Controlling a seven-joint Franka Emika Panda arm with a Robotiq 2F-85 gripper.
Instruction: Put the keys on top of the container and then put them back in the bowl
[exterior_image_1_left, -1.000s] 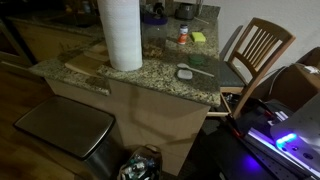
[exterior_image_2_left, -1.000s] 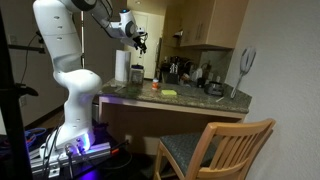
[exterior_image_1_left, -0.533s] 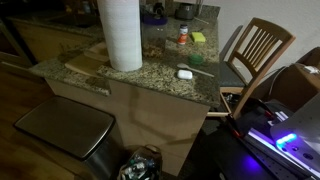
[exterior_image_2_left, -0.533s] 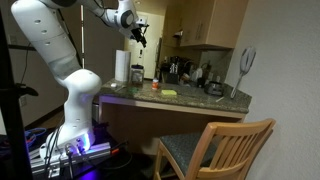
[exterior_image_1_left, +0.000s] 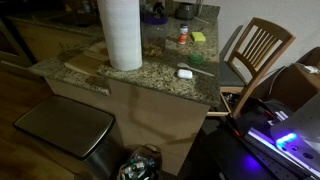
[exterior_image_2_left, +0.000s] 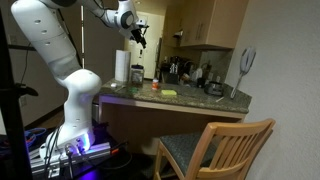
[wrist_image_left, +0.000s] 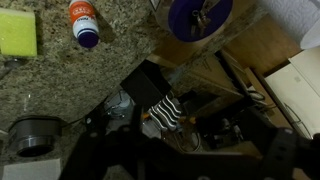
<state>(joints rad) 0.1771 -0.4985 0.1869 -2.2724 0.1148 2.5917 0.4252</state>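
Granite worktop (exterior_image_1_left: 150, 72) crowded along its far side. A tall white paper-towel roll (exterior_image_1_left: 120, 33) stands left of centre beside a wooden cutting board (exterior_image_1_left: 85, 62). The yellow sponge (wrist_image_left: 17, 32) and a small bottle (wrist_image_left: 84, 22) with a blue cap sit close together; the bottle's orange label carries white print too small to read. No other writing is legible. The container (exterior_image_1_left: 185, 73), a low white tub, sits beside a spoon near the front right edge of the worktop with its lid bare. The blue bowl (wrist_image_left: 178, 20) is at the far side of the worktop; something small and metallic lies in it, apparently the keys (wrist_image_left: 204, 13), though detail is poor. A wooden slat-back chair (exterior_image_1_left: 258, 48) stands tight against the right end of the worktop, and a metal-lidded bin (exterior_image_1_left: 65, 128) is on the floor in front. The white arm (exterior_image_2_left: 50, 40) rises from its base, bends over at the top and reaches out. The hand (exterior_image_2_left: 140, 36) hangs high above the worktop, over the roll, well clear of everything. It shows small and dark, so I cannot tell whether the fingers are apart or together. The wrist view looks down at a slant, with no fingers clearly made out.
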